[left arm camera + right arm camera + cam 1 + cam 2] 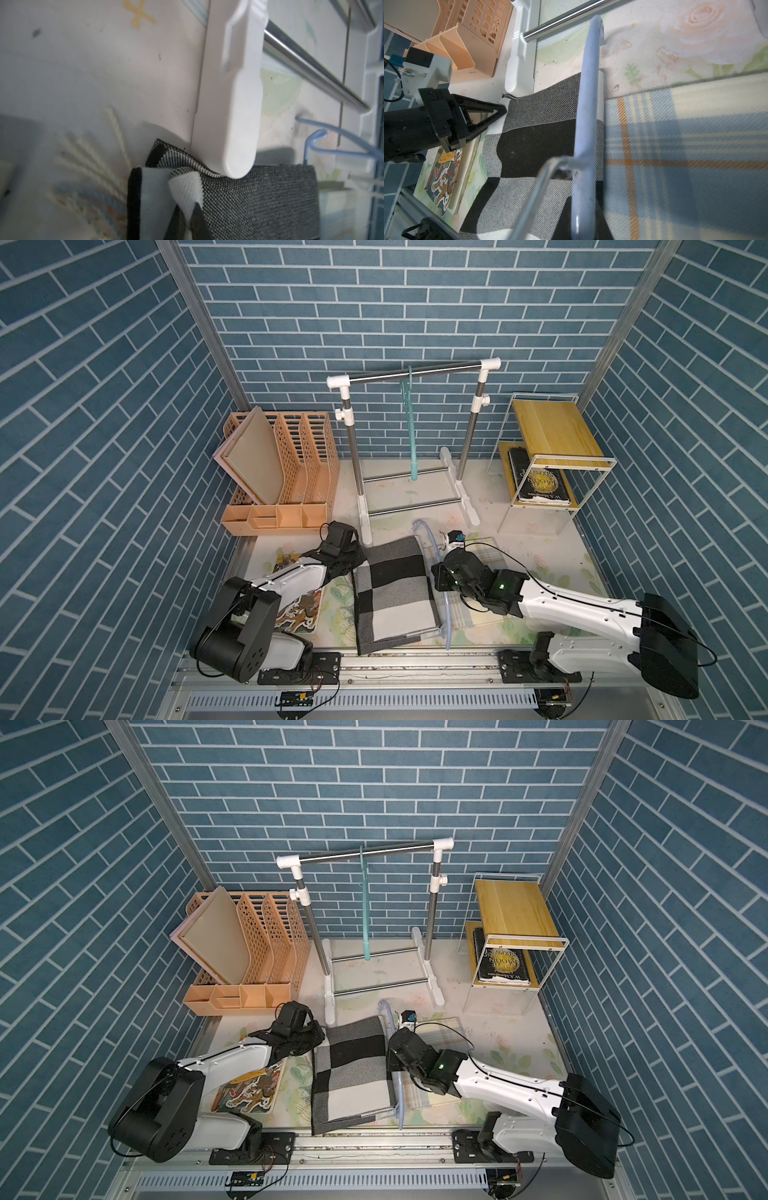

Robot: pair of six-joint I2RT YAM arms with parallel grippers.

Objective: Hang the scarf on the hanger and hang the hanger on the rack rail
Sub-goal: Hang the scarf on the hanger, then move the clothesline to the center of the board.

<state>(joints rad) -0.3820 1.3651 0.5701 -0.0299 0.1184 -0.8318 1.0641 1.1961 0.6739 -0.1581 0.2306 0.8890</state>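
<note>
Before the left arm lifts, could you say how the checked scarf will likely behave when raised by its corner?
Probably floppy: the scarf creases where the left gripper pinches its corner. It is folded in layers, so they may unfold and drape. The woven surface likely grips well.

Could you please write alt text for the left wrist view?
The left gripper is shut on a corner of the black, white and grey checked scarf, beside a white plastic rack foot; a pale blue hanger lies beyond.
</note>
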